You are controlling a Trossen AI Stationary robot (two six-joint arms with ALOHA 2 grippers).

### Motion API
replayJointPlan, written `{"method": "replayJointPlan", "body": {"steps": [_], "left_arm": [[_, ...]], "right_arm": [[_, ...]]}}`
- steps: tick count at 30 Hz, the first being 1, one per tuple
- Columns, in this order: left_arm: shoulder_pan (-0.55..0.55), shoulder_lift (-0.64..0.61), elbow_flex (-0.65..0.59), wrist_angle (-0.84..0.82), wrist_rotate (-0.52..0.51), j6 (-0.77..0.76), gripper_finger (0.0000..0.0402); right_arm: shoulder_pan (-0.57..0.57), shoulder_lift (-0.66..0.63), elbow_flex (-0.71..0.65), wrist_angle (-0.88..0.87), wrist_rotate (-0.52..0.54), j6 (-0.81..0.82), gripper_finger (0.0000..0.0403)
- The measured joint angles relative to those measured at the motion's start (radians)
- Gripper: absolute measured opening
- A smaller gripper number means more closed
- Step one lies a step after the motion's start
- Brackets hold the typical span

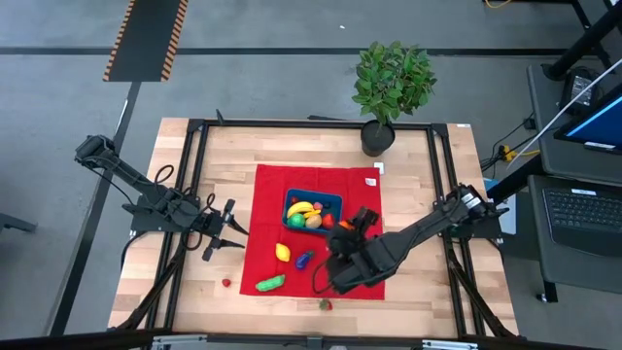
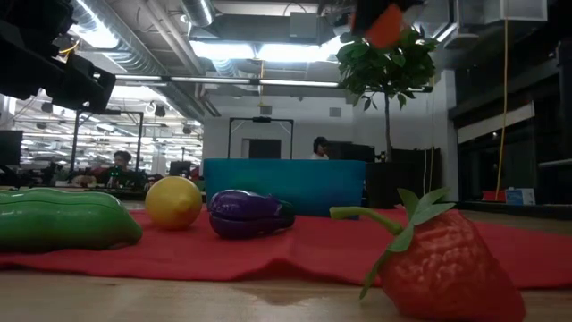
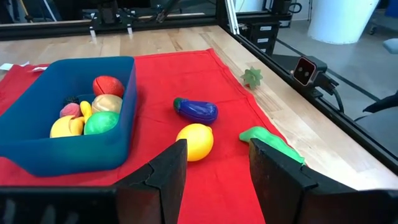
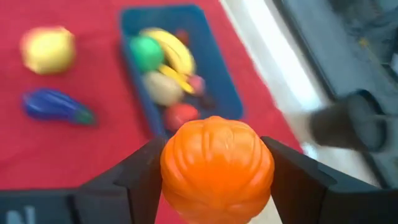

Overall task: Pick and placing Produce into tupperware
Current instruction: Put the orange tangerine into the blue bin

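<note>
Overhead, table-level, two wrist cameras — all sharing the red cloth (image 1: 316, 233).

Wooden table (image 1: 428, 194) sitting inside a black frame. Lying flat across its middle: red cloth (image 1: 267, 194). Standing directly on the wood near the far edge: potted plant (image 1: 389, 87). Resting on bare wood beside the cloth's near edge: strawberry (image 1: 326, 304), small red piece (image 1: 225, 283).

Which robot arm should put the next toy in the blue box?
The right. Its gripper already holds an orange pumpkin close to the blue box. The left gripper waits open and empty, off the red cloth.
</note>
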Motion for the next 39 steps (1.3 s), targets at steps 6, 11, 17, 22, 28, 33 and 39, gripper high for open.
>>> {"method": "replayJointPlan", "body": {"steps": [6, 11, 17, 22, 28, 33, 39], "left_arm": [[0.000, 0.000, 0.000, 0.000, 0.003, 0.000, 0.0163], [0.000, 0.000, 0.000, 0.000, 0.004, -0.007, 0.0163], [0.000, 0.000, 0.000, 0.000, 0.004, -0.025, 0.0163], [0.000, 0.000, 0.000, 0.000, 0.004, -0.025, 0.0163], [0.000, 0.000, 0.000, 0.000, 0.004, -0.025, 0.0163], [0.000, 0.000, 0.000, -0.001, 0.004, -0.024, 0.0163], [0.000, 0.000, 0.000, 0.000, 0.004, -0.024, 0.0163]], "right_arm": [[-0.002, 0.001, -0.080, 0.360, -0.015, -0.158, 0.0240], [-0.004, 0.001, -0.181, 0.715, -0.002, -0.319, 0.0240], [-0.013, 0.000, -0.335, 1.107, 0.024, -0.422, 0.0240], [-0.015, 0.002, -0.587, 1.636, 0.012, -0.493, 0.0240], [-0.015, -0.012, -0.837, 2.191, 0.003, -0.683, 0.0240], [-0.015, -0.138, -0.964, 2.207, 0.004, -0.711, 0.0240], [-0.017, -0.307, -1.120, 2.190, 0.004, -0.778, 0.0240]]}}
